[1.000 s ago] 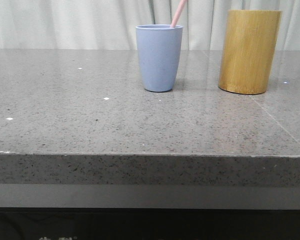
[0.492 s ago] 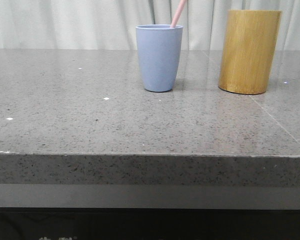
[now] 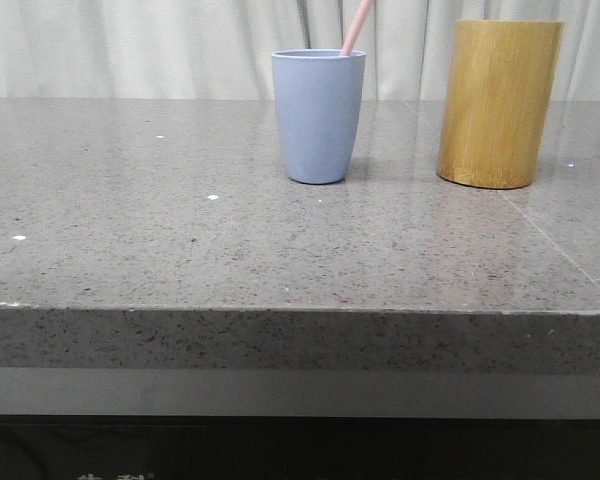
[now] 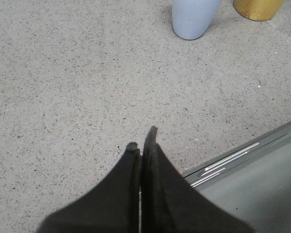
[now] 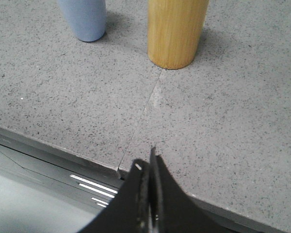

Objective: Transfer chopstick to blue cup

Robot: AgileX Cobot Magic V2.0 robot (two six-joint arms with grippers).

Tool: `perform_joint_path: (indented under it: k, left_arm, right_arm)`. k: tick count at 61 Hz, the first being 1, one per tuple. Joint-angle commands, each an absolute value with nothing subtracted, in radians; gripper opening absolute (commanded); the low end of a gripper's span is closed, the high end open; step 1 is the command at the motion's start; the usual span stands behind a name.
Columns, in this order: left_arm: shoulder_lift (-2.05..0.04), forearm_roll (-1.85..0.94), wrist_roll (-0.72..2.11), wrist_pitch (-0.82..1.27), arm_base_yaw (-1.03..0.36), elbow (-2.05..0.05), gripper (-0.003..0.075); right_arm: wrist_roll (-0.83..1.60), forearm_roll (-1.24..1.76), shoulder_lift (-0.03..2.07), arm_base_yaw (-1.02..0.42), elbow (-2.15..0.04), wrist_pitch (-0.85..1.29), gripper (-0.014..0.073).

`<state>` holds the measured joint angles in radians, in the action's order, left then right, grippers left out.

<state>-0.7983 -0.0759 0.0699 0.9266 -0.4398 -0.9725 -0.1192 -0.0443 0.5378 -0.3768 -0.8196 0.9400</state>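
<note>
Matte black, smooth fingers tapering to thin pointed tips are seen on the left pincer [image 4: 143,138] and the right pincer [image 5: 146,162], with a small pale speck near one right tip.

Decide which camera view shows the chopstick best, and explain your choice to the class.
The front view: the pink chopstick rises at a slant from inside the blue cup, its top cut off by the frame. The left wrist view catches the cup's lower body, the right wrist view likewise; both crop the rim.
</note>
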Motion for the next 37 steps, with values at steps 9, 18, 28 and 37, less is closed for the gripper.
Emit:
perform_joint_path:
  k: [9,18,28,37]
  left_arm:
    - [-0.745,-0.081,0.07,0.825,-0.436,-0.957,-0.0019]
    - [-0.618,-0.018,0.072,0.709,-0.377,-0.847,-0.0019]
    - [-0.423,0.034,0.072,0.372,-0.269,-0.632,-0.0019]
    - [-0.282,0.034,0.072,0.172,-0.185,-0.455,-0.0019]
  right_arm:
    - [-0.119,-0.061,0.544,-0.371,-0.841,0.879,-0.0119]
    - [-0.119,-0.061,0.544,-0.371,-0.841,0.879,-0.0119]
    - [-0.119,-0.061,0.544,-0.371,-0.841,0.879,-0.0119]
    - [-0.119,-0.061,0.544,-0.371,-0.841,0.879,-0.0119]
